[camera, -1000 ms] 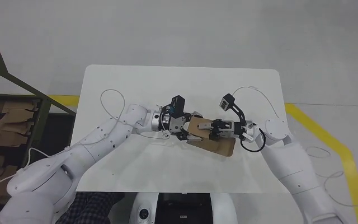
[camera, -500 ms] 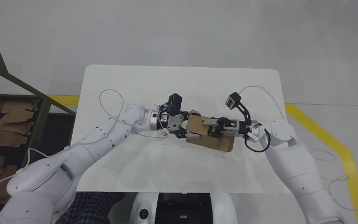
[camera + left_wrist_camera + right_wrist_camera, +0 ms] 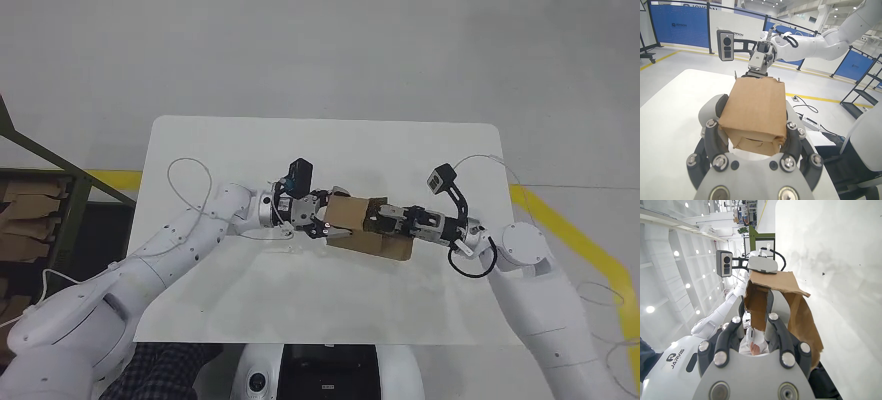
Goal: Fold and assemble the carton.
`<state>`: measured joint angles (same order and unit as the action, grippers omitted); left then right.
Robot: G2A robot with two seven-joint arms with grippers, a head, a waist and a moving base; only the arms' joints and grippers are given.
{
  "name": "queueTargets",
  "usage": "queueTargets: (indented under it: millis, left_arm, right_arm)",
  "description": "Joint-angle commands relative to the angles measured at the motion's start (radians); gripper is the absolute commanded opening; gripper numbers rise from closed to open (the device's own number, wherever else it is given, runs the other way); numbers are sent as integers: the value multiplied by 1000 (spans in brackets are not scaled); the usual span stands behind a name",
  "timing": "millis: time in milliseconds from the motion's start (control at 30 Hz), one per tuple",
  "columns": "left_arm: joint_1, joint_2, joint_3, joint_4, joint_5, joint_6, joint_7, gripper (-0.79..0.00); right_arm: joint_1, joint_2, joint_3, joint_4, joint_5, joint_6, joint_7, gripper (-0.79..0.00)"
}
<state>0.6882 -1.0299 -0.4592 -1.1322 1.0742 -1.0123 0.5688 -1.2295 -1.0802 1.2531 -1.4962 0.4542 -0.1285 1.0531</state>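
Above the white table point(image 3: 200, 150), the carton point(image 3: 352, 213) has shifted; left jaws grip it and right jaws are closing.

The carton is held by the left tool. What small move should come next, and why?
Probably the right tool should press the loose flap inward over the open end. The left tool clamps the carton at its closed end, while the flaps at the other end stand apart, not folded.
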Motion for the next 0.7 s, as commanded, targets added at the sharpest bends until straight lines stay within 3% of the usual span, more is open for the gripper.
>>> queueTargets:
  millis: [0,667]
  left_arm:
    - [3,1,-6,-1,4,0,3,-348]
    - [10,-16,-29,-28,6,0,-29,-323]
  right_arm:
    - [-7,1,1,-9,-13,2,-11,-776]
    - [59,-31,-141,0,-64,-28,-125,-785]
